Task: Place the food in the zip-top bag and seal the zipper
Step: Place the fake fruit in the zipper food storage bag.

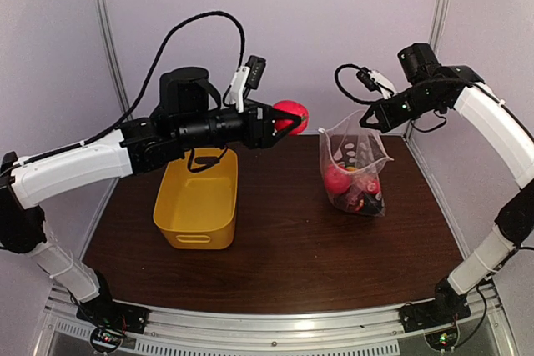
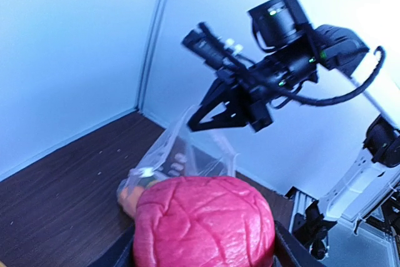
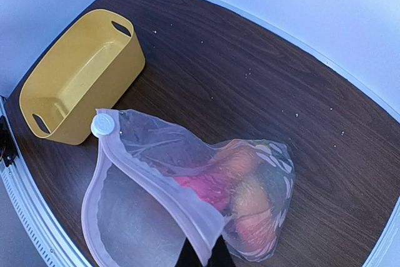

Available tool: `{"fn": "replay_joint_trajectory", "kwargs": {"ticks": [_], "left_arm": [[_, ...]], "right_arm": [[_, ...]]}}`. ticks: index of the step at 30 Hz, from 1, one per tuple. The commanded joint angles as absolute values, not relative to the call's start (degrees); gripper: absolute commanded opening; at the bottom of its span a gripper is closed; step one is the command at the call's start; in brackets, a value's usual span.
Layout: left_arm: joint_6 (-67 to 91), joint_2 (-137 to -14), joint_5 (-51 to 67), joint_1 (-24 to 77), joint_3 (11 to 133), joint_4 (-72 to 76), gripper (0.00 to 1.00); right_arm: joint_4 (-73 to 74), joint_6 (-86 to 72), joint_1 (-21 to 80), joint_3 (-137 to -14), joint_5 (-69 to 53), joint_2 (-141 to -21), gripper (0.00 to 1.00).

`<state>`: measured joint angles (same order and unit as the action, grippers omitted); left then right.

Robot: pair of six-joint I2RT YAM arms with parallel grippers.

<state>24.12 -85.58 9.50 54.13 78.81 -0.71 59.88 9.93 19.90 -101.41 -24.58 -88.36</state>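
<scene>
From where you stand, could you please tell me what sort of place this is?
Likely a robot test booth: left arm and right arm bolted at a table, plain walls on metal rails, toy food.

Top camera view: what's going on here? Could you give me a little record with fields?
left gripper: holding red toy fruit up in the air
right gripper: pinching zip-top bag by its rim, mouth open
inside bag: red and orange food
yellow basket: on table, left side of view
</scene>
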Motion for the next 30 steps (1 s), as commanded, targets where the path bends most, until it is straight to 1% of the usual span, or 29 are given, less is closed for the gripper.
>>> {"fn": "replay_joint_trajectory", "kwargs": {"ticks": [1, 7, 11, 16, 19, 24, 30], "left_arm": [[25.8, -91.6, 14.1, 56.7, 85.2, 7.4, 0.56], [28.8, -101.0, 15.2, 59.8, 92.0, 9.7, 0.57], [29.7, -106.7, 14.8, 60.6, 98.5, 6.9, 0.57], [29.1, -111.3, 12.8, 61.3, 104.3, 1.2, 0.58], [30.0, -113.6, 11.0, 61.3, 107.2, -2.6, 0.60], [30.1, -119.8, 10.0, 61.3, 115.4, -10.9, 0.62], [31.2, -122.1, 5.5, 61.2, 119.4, -15.5, 0.69]], "right_arm": [[56.6, 8.5, 20.1, -100.0, -25.1, -85.9, 0.00], [56.4, 8.1, 20.2, -97.5, -27.2, -84.4, 0.00], [56.2, 7.8, 20.1, -96.4, -30.2, -83.3, 0.00], [55.7, 7.4, 20.2, -95.9, -28.9, -82.5, 0.00], [55.5, 7.1, 20.1, -95.7, -29.9, -82.3, 0.00], [55.4, 7.3, 20.1, -95.5, -32.1, -82.5, 0.00], [55.5, 7.3, 20.1, -95.6, -32.8, -81.8, 0.00]]}}
